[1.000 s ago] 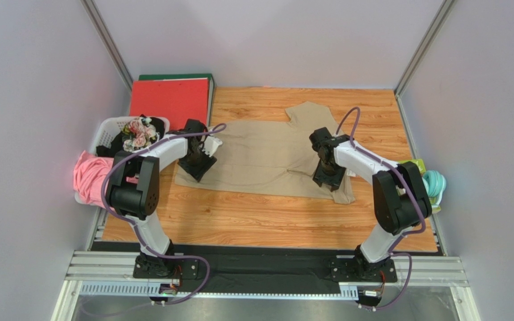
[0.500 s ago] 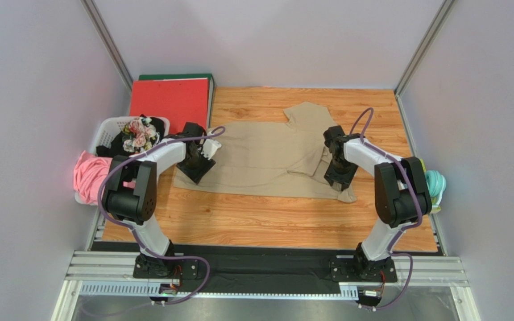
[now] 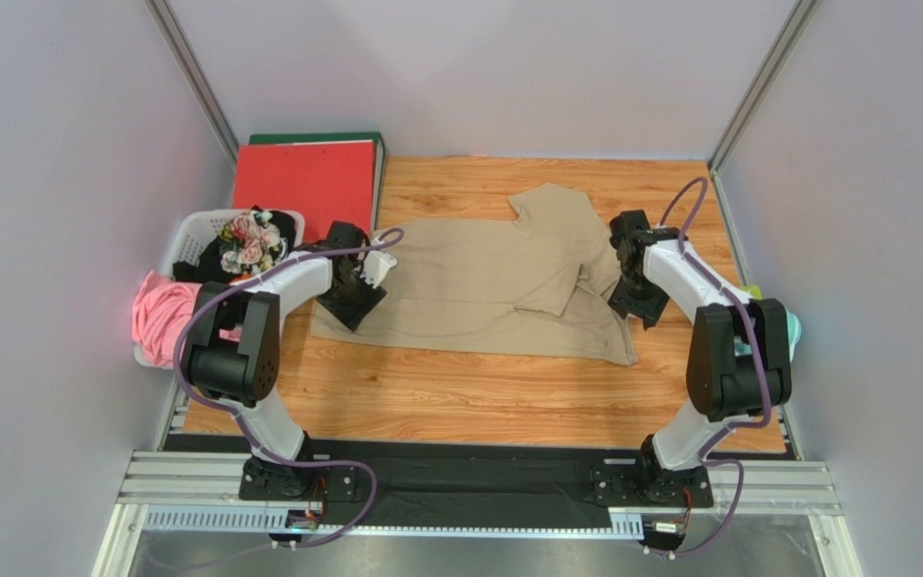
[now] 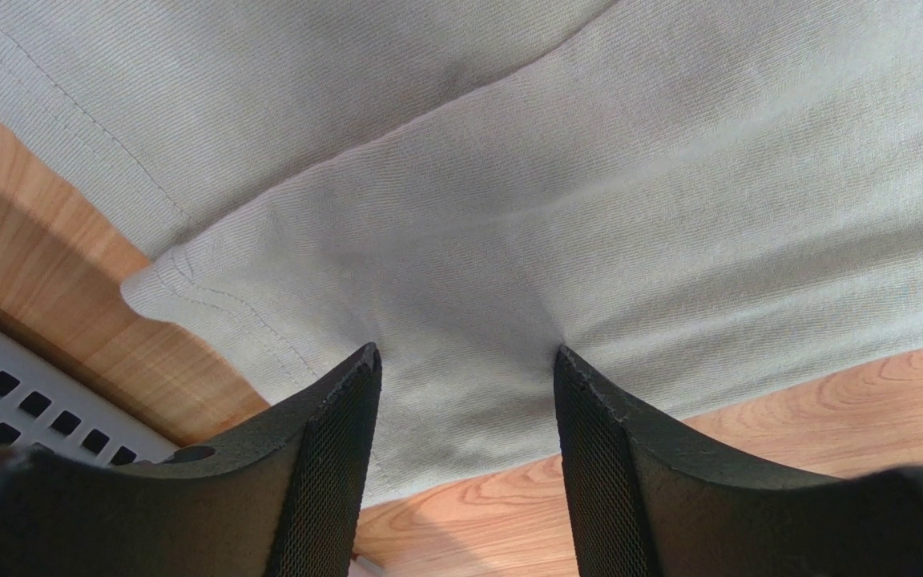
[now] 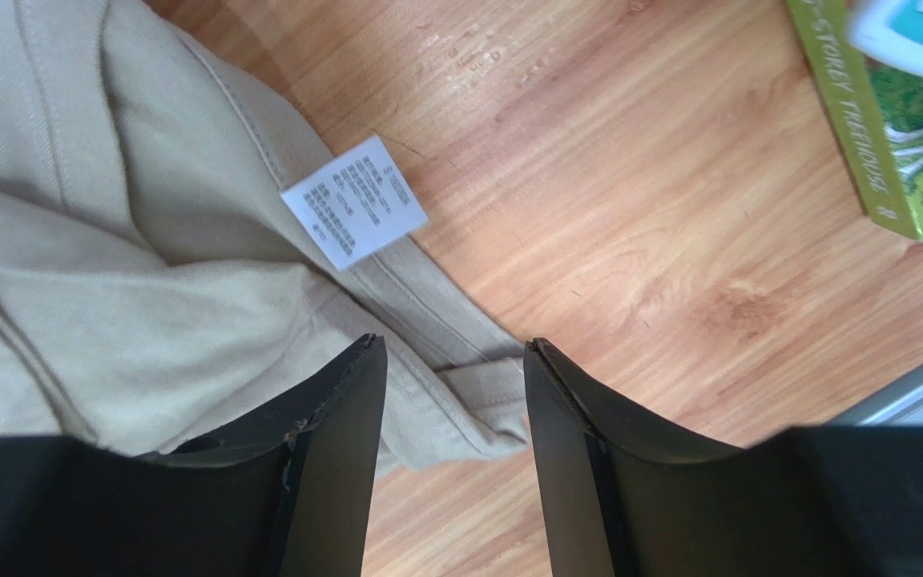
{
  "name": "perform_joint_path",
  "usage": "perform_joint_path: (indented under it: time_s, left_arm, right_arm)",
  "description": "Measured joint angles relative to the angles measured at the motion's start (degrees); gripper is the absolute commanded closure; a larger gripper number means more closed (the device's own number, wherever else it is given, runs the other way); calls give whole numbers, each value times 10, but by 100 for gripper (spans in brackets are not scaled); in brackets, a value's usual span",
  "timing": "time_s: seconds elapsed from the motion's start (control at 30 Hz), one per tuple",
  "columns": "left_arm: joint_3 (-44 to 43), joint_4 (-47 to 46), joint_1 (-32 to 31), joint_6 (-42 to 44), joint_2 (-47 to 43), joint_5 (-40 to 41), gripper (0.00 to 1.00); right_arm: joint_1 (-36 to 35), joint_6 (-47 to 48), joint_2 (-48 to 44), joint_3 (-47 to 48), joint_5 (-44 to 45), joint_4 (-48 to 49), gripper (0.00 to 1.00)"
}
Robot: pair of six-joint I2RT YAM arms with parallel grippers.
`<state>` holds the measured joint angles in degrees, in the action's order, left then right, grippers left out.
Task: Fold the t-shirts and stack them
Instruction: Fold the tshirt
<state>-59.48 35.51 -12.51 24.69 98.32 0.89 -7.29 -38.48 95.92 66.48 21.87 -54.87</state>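
Mostly flat, the t-shirt (image 3: 478,283) covers the middle of the worktop (image 3: 454,385). At its left edge is the left hand (image 3: 356,292), spread apart, beside a laundry basket (image 3: 190,235). Over its right hem is the right hand (image 5: 448,349), also apart, near a green box (image 5: 876,132).

The t-shirt (image 3: 478,283) lies spread across the middle of the table (image 3: 454,385), with the left gripper (image 4: 460,373) over its left edge and the right gripper (image 5: 448,349) over its right edge. A basket (image 3: 193,224) stands at the table's left side with a folder (image 3: 306,174) behind it. A box (image 5: 876,132) lies at the right side.
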Motion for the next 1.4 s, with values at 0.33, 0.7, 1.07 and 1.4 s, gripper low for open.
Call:
perform_joint_path:
  time_s: [0.33,0.7,1.07,1.4]
  left_arm:
    - [3,-3,3,1,-2,-7,39]
    - [3,-2,3,2,-2,-9,40]
    - [3,-2,9,3,-2,-9,40]
    - [3,-1,17,4,-2,-15,40]
  right_arm:
    - [-35,-10,-188,-127,-30,-32,50]
    - [-35,-11,-144,-153,-50,-35,50]
    - [-35,-11,-90,-146,-47,-7,50]
    - [-17,-1,-32,-134,-49,28,91]
